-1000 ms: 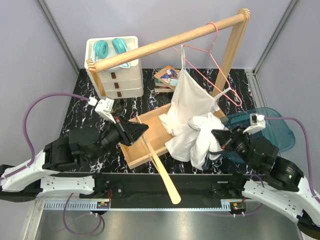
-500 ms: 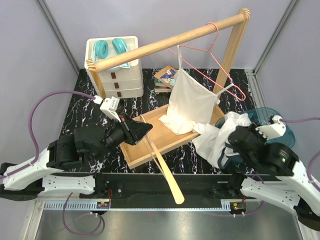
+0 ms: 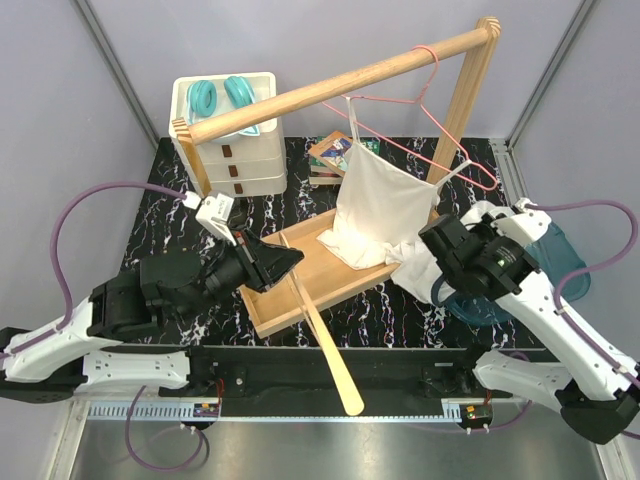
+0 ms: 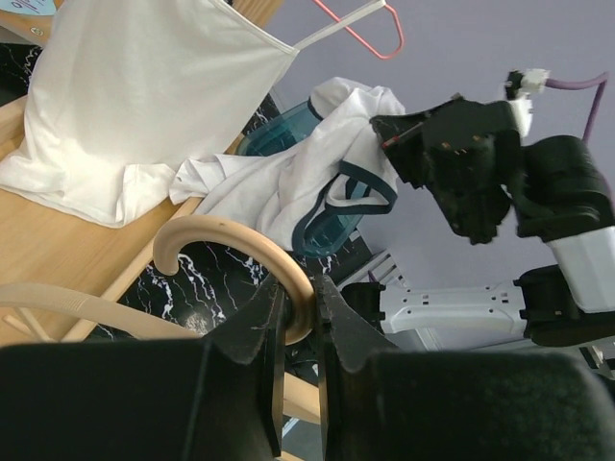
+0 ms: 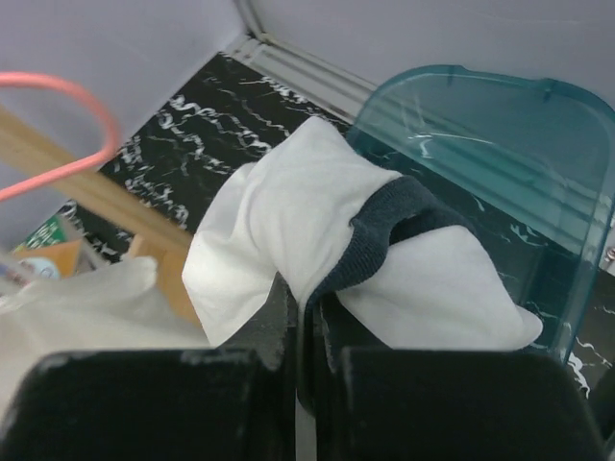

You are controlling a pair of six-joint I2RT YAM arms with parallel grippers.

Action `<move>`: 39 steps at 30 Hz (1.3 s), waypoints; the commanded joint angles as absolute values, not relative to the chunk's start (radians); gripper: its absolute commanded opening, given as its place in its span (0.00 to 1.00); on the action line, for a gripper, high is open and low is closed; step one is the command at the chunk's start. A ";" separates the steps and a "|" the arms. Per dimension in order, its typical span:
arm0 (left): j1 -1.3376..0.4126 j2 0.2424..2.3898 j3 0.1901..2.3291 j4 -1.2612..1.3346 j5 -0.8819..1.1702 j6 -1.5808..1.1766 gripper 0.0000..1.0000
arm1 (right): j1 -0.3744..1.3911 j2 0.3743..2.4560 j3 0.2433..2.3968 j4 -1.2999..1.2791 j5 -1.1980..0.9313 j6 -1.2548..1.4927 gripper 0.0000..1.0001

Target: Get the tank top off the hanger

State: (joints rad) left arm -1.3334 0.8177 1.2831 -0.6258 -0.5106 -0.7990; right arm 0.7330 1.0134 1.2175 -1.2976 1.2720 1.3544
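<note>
The tank top (image 3: 422, 272), white with dark trim, hangs bunched from my right gripper (image 3: 445, 243), which is shut on its trimmed edge (image 5: 384, 216) above the table's right side. Its lower part trails to the tray's right corner (image 4: 226, 178). My left gripper (image 4: 300, 298) is shut on the hook of the wooden hanger (image 4: 235, 235). That hanger's long arm (image 3: 330, 350) slants down toward the table's front edge with no cloth on it. In the right wrist view the jaws (image 5: 306, 303) pinch the fabric tightly.
A white strappy top (image 3: 385, 205) hangs on a pink wire hanger (image 3: 400, 100) from the wooden rack bar (image 3: 320, 88), over a wooden tray (image 3: 305, 285). A teal bin (image 3: 560, 250) sits right; a white drawer unit (image 3: 235, 160) and books (image 3: 335, 155) stand behind.
My right arm swung the tank top from the tray out to the right, turning the gripper on the way. The left gripper stayed on the hanger hook, shifting only slightly.
</note>
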 commanded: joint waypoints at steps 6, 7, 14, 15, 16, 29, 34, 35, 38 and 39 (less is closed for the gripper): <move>-1.333 0.805 1.278 -0.552 -0.456 -0.835 0.00 | 0.266 0.928 1.136 -0.699 0.994 0.776 0.00; -1.333 0.808 1.285 -0.554 -0.454 -0.830 0.00 | 0.233 0.945 1.149 -0.698 0.983 0.769 0.00; -1.333 0.830 1.302 -0.554 -0.446 -0.801 0.00 | 0.094 0.999 1.299 -0.683 0.997 0.625 0.00; -1.333 0.830 1.304 -0.555 -0.446 -0.796 0.00 | 0.094 1.006 1.363 -0.670 1.017 0.541 0.00; -1.333 0.831 1.302 -0.557 -0.448 -0.796 0.00 | 0.094 1.018 1.394 -0.663 1.035 0.497 0.00; -1.333 0.808 1.290 -0.584 -0.476 -0.816 0.00 | 0.092 0.980 1.341 -0.598 1.045 0.412 0.09; -1.333 0.819 1.295 -0.586 -0.463 -0.825 0.00 | 0.086 0.979 1.278 -0.719 0.945 0.557 0.37; -1.332 0.822 1.295 -0.586 -0.462 -0.828 0.00 | 0.086 0.973 1.269 -0.763 0.915 0.598 0.49; -1.333 0.825 1.292 -0.584 -0.463 -0.842 0.00 | 0.086 0.957 1.279 -0.852 0.829 0.640 0.83; -1.333 0.825 1.290 -0.586 -0.465 -0.845 0.00 | 0.086 0.953 1.285 -0.874 0.813 0.643 0.88</move>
